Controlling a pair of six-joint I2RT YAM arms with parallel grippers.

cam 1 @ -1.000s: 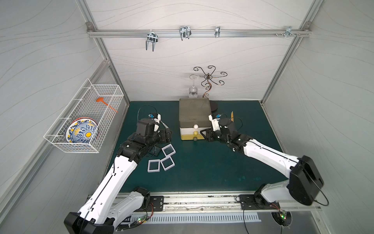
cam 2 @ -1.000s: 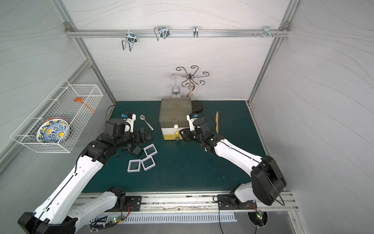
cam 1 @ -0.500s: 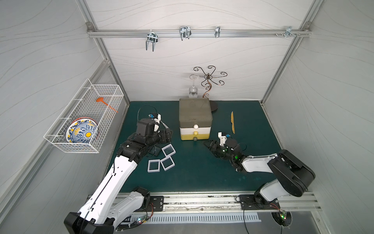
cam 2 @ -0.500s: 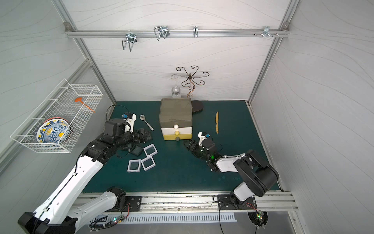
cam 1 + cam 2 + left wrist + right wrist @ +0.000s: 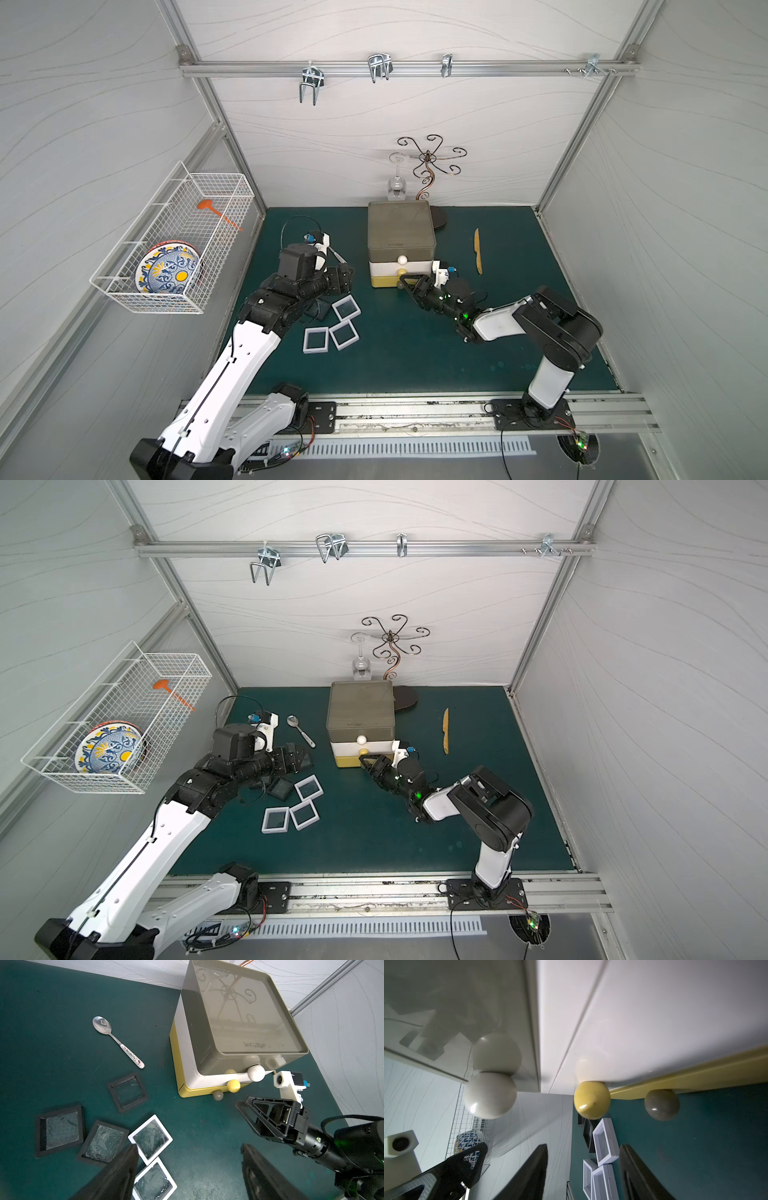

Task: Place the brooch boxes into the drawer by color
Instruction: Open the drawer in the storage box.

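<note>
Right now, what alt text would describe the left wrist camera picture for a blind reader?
A three-tier drawer stands on a green mat, the right pincer open just before its knobs. Nearby lie three black boxes, two white boxes and a spoon.

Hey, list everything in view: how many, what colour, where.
mat: one, dark green, booth floor
drawer unit: one, olive-grey, white and yellow tiers, back middle
white boxes: three, white, left of drawer unit
black boxes: three, black, beside the white ones
spoon: one, silver, left of drawer unit
wooden knife: one, tan, right of drawer unit
wire basket: one, white, left wall
plate: one, blue and yellow, in basket
orange tool: one, orange, in basket
wine glass: one, clear, behind drawer unit
curly stand: one, copper, behind drawer unit
hooks: about four, silver, top rail
left arm: one, white-black, jaws open over boxes
right arm: one, white-black, jaws open facing yellow knob
</note>
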